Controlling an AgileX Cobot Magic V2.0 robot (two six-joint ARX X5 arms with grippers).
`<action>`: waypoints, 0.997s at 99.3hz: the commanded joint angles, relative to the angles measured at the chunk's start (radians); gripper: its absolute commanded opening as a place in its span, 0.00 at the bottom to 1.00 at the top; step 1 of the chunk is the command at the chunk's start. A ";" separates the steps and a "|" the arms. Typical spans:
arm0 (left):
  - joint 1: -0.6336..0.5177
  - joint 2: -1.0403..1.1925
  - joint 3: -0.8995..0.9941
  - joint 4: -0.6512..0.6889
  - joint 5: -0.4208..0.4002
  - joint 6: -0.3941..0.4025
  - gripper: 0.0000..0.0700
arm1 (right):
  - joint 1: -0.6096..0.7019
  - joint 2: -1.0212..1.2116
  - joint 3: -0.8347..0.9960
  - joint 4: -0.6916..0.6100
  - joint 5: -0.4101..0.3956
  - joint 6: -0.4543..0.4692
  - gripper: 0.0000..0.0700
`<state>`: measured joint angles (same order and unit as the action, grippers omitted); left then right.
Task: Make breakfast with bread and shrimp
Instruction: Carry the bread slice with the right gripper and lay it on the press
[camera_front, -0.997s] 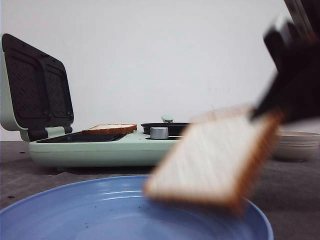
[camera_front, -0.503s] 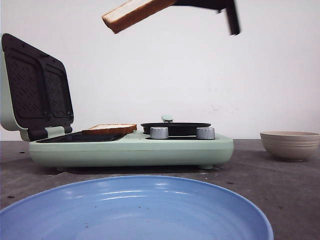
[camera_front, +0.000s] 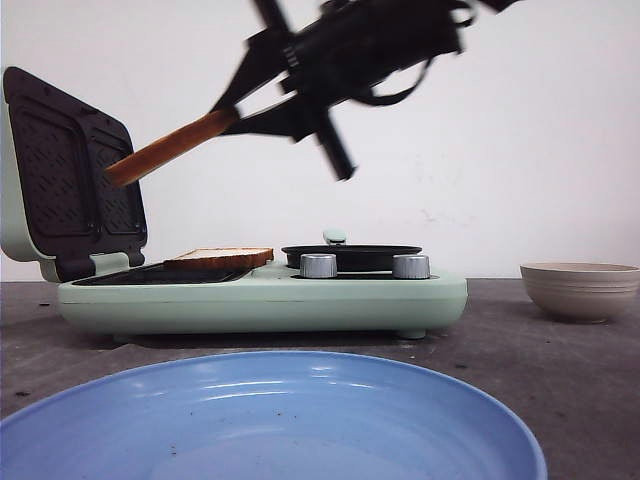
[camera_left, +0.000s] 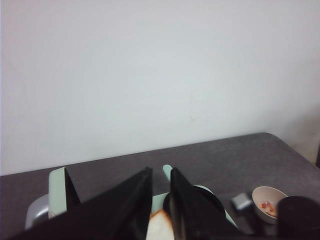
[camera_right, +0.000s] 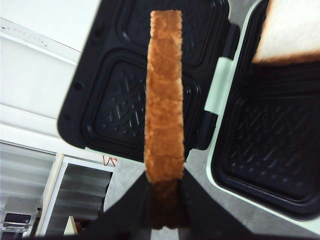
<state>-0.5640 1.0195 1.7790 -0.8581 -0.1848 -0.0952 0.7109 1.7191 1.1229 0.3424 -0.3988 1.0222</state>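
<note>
since half a second ago the carried slice of bread (camera_front: 170, 150) has been brought down from the top of the front view and swung left, and the arm that was mostly out of frame is now seen in larger part above the grill. the right claw (camera_front: 232, 108) is clamped on one edge of that slice, which is held edge-on, its long axis running away from the claw and sloping down to the left, toward the raised lid (camera_front: 70, 170) of the sandwich maker (camera_front: 260, 295). in the right wrist view the crust edge (camera_right: 164, 95) is seen straight ahead of the claw, with an empty grill plate (camera_right: 265, 150) lying below and to one side of it. the other slice (camera_front: 220, 258) already lies flat on a plate of the maker, so the free plate is judged to be the target, and a flattening of the slice will be needed first. the left claw (camera_left: 161, 200) is nearly closed, with a pale scrap between its tips that cannot be identified. shrimp (camera_left: 266, 205) are seen in the bowl (camera_front: 582, 290) at the right of the surface (camera_front: 580, 380).
</note>
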 joint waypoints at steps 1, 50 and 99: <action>-0.014 0.005 0.015 0.006 -0.001 0.003 0.01 | 0.024 0.039 0.037 0.021 0.029 0.031 0.00; -0.068 0.007 0.015 0.010 -0.001 0.006 0.01 | 0.078 0.136 0.047 0.021 0.194 0.109 0.00; -0.091 0.006 0.008 0.006 -0.002 0.016 0.01 | 0.085 0.185 0.051 0.063 0.209 0.158 0.16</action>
<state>-0.6445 1.0199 1.7718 -0.8616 -0.1848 -0.0914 0.7856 1.8870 1.1500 0.3847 -0.1967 1.1694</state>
